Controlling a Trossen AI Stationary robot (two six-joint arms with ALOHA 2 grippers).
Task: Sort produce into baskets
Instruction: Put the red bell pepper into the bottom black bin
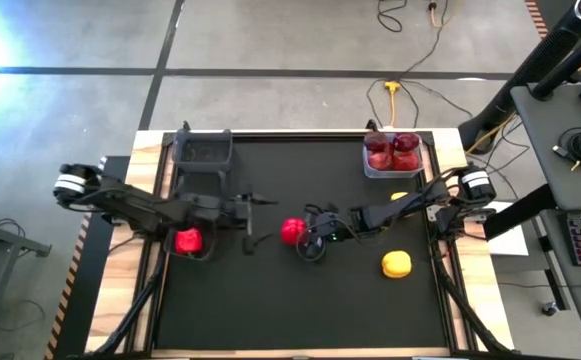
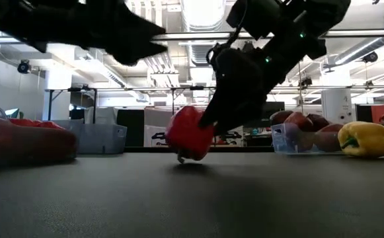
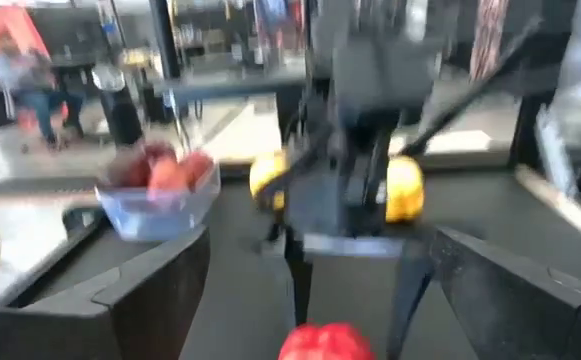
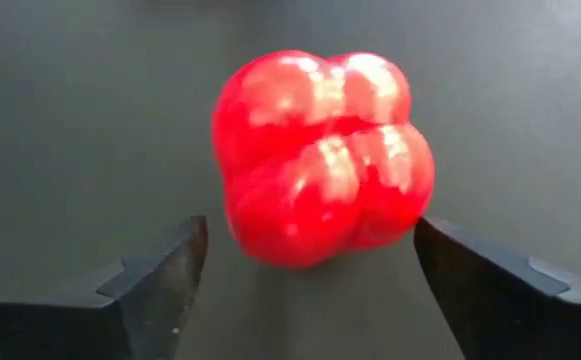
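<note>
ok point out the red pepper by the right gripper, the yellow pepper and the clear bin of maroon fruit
red bell pepper [image 4: 322, 158], right wrist view, its lobed middle
yellow pepper [image 1: 397, 264], high view, its top
clear bin [image 1: 370, 170], high view, its near-left rim

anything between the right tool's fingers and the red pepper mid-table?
Nothing. In the right wrist view the red pepper sits just ahead of the open right tool, only bare black mat between. The high view agrees.

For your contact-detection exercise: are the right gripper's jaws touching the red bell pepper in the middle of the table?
Apart. The right wrist view shows the right gripper with its jaws open, and dark mat visible on either side between them and the red bell pepper.
</note>
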